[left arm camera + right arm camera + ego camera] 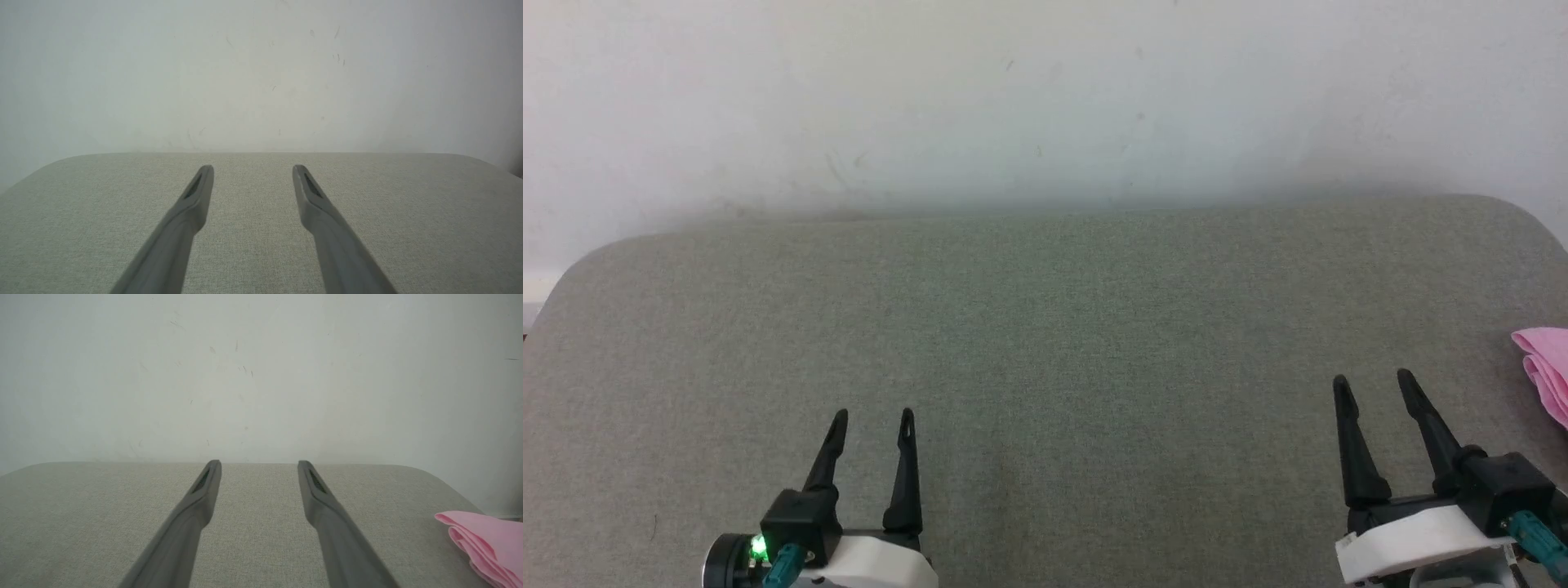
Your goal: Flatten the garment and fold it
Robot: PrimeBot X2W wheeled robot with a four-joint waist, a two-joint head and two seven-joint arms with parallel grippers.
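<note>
Grey cloth tabletop (1045, 327) meets a white wall (1045, 82). At its right edge lies the pink garment (1543, 367), in smooth layers, near the right gripper (1374, 380). It and the left gripper (873, 416) are spread wide, holding nothing.

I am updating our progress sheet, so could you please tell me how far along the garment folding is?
Done: nothing certain; the light pink thin-fabric garment lies in layers at the right edge of the grey woven-fabric surface, partly cut off, so neatly folded or just bunched I cannot tell. In hand: nothing; the left claw and right claw are open, empty, apart from it. Left: if bunched, flattening and folding.
</note>
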